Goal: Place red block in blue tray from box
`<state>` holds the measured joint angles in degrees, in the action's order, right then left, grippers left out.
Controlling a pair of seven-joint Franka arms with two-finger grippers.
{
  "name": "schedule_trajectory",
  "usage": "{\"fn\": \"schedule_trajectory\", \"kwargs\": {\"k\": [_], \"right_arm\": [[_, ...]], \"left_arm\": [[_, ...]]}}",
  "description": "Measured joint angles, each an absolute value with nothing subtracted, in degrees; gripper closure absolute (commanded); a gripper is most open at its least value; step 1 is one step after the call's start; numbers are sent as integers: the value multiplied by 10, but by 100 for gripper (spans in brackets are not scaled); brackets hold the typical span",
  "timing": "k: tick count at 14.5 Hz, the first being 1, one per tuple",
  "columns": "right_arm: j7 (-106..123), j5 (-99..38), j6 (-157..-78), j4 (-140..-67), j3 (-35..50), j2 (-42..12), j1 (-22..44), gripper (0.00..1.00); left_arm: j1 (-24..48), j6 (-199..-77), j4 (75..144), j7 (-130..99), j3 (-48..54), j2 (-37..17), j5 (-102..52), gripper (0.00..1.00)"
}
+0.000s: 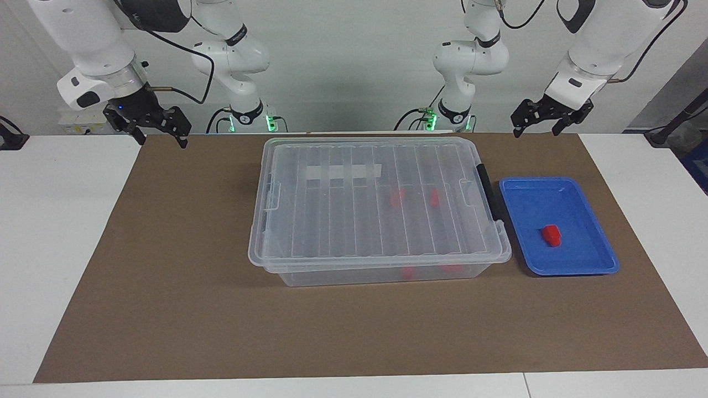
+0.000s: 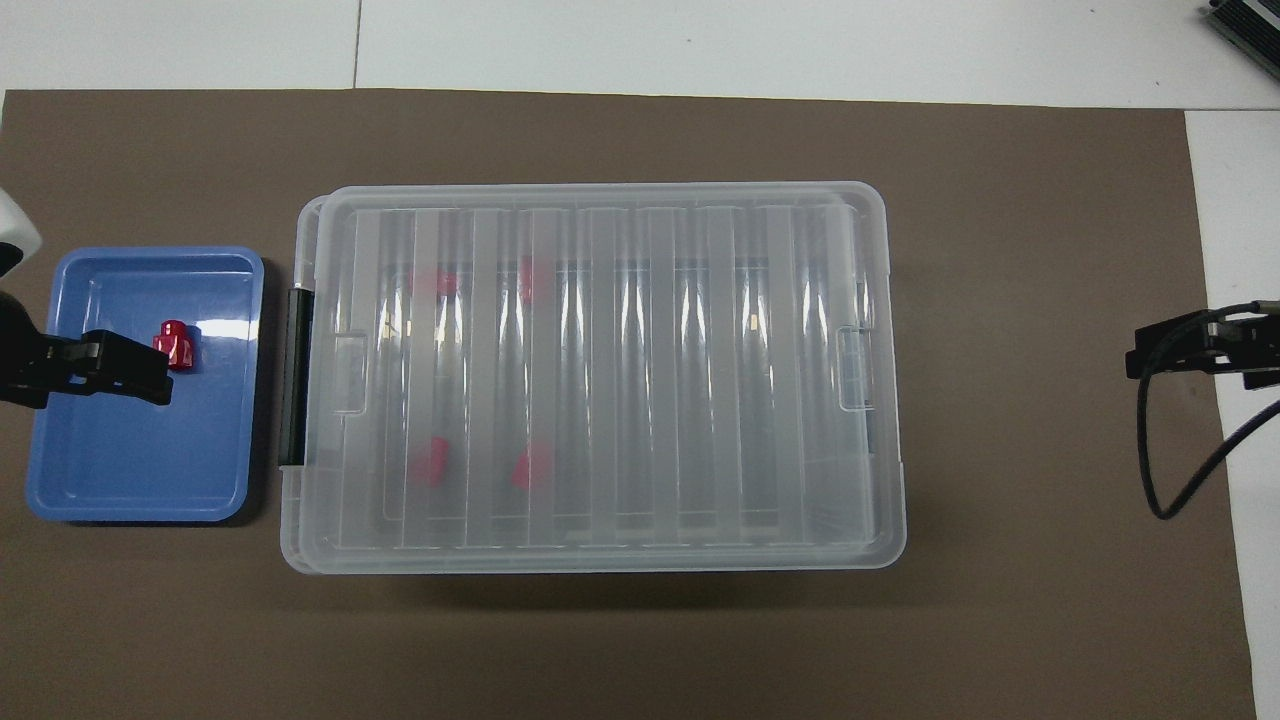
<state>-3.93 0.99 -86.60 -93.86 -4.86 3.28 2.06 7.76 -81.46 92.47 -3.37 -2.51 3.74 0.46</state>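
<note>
The clear box (image 1: 376,207) (image 2: 600,375) sits mid-mat with its ribbed lid on. Several red blocks (image 1: 397,198) (image 2: 430,462) show dimly through the lid. Beside the box, toward the left arm's end, lies the blue tray (image 1: 581,260) (image 2: 120,470). One red block (image 1: 551,235) (image 2: 176,345) rests in it. My left gripper (image 1: 535,131) hangs open and empty high over the tray's end of the mat. One of its fingers (image 2: 125,362) crosses the tray in the overhead view. My right gripper (image 1: 161,139) (image 2: 1190,345) waits open and empty over the mat's other end.
A brown mat (image 1: 182,298) (image 2: 1050,600) covers the white table (image 1: 55,221). A black latch (image 1: 487,190) (image 2: 293,375) runs along the box side that faces the tray. A whitish reflection shows on the lid. A cable (image 2: 1170,470) hangs by the right gripper.
</note>
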Motion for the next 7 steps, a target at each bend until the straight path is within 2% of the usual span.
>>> {"fn": "schedule_trajectory", "kwargs": {"k": [7], "right_arm": [[-39, 10, -866, -939, -49, 33, 21, 0]], "left_arm": [[78, -830, 935, -34, -32, 26, 5, 0]]}}
